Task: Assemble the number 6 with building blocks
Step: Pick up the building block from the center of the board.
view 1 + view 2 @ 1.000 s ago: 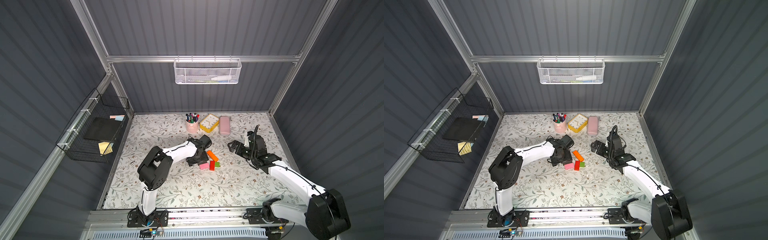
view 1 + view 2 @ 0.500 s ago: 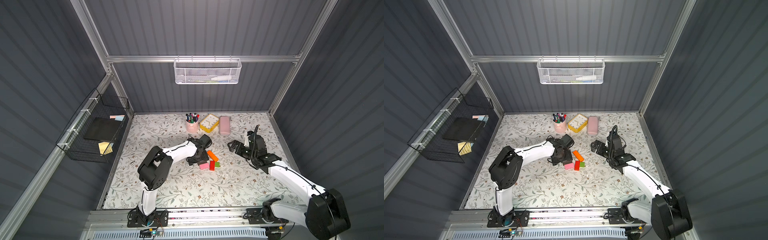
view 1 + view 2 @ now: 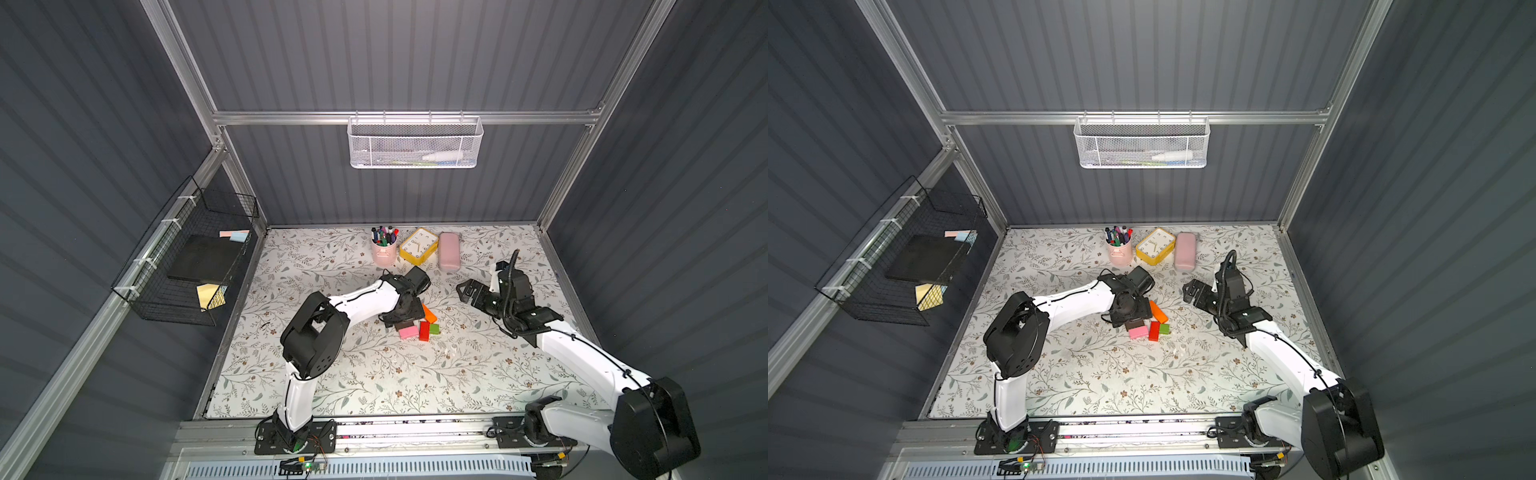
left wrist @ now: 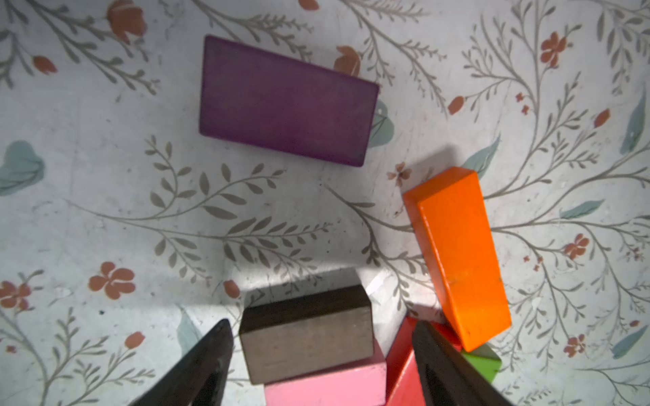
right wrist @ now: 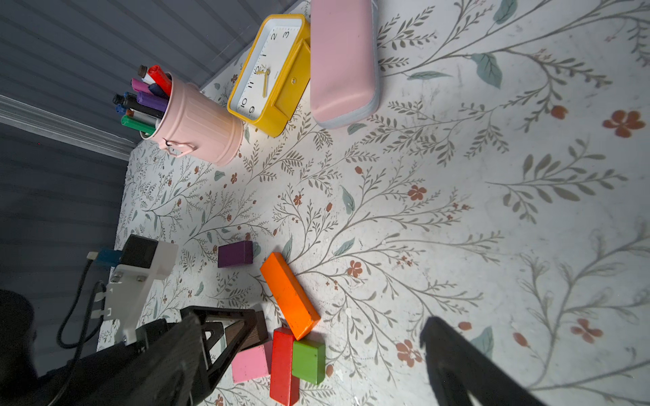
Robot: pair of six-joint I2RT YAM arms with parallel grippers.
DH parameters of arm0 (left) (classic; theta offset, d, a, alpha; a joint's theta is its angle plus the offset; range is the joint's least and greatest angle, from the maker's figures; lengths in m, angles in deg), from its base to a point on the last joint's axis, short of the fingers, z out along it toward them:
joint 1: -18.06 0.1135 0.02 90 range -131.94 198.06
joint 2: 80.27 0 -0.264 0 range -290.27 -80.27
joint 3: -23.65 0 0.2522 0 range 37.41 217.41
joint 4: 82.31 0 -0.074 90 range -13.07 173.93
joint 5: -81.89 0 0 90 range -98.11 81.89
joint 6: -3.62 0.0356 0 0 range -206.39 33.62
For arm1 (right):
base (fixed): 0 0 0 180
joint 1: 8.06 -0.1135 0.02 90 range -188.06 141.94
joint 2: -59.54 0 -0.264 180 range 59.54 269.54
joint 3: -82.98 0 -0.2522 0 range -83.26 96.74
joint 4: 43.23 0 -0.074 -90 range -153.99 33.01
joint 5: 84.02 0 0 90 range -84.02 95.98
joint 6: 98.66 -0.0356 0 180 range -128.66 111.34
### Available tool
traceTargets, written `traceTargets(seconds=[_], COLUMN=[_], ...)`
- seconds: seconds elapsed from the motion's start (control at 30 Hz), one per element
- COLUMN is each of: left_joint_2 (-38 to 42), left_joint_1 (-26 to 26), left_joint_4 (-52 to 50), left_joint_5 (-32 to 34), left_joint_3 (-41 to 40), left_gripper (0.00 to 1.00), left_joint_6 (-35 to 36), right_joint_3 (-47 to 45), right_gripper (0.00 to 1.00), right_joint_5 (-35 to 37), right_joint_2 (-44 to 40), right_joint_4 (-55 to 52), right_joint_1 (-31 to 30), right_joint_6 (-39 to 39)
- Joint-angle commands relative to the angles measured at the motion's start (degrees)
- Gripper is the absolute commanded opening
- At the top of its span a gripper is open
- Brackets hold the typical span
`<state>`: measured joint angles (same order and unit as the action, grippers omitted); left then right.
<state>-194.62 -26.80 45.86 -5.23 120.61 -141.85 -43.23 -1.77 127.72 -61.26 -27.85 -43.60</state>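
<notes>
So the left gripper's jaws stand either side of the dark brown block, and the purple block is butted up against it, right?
No. The purple block lies apart from the dark brown block, with bare mat between them, as the left wrist view shows. The left gripper does have its jaws either side of that block.

At the far edge of the mat (image 3: 332, 374) sit the pen cup (image 3: 384, 253), the clock (image 3: 419, 246) to its right, then the case (image 3: 449, 250). Mid-mat, three pieces touch in a row: left block (image 3: 408, 332), middle block (image 3: 424, 331), and cube (image 3: 434, 329) on the right. The back block (image 4: 306, 327) touches the left block's far side. The long bar (image 3: 429, 313) slants back and leftward from the far side of the middle block and cube. The lone block (image 4: 285, 102) lies farther back, apart.
</notes>
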Motion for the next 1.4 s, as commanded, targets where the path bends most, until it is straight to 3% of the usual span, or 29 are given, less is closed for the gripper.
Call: traceTargets(seconds=[0.0,0.9,1.37], left_joint_2=[-1.04,-2.57,-2.99], left_joint_1=[-0.22,-0.23,-0.21], left_joint_4=[-1.97,-1.84,-0.78], left_joint_5=[0.09,-0.55,-0.68], left_joint_3=[0.80,-0.93,-1.72], left_gripper=[0.81,0.78,0.72], left_joint_6=[0.88,-0.02,-0.17], right_joint_3=[-0.57,-1.17,-1.71], right_gripper=[0.99,0.98,0.98], right_joint_5=[-0.67,-1.22,-1.39], right_joint_2=[0.43,-0.07,-1.01], right_joint_4=[0.09,-0.12,-0.03], right_joint_1=[0.28,1.33,2.12], right_joint_6=[-0.57,-1.10,-1.18])
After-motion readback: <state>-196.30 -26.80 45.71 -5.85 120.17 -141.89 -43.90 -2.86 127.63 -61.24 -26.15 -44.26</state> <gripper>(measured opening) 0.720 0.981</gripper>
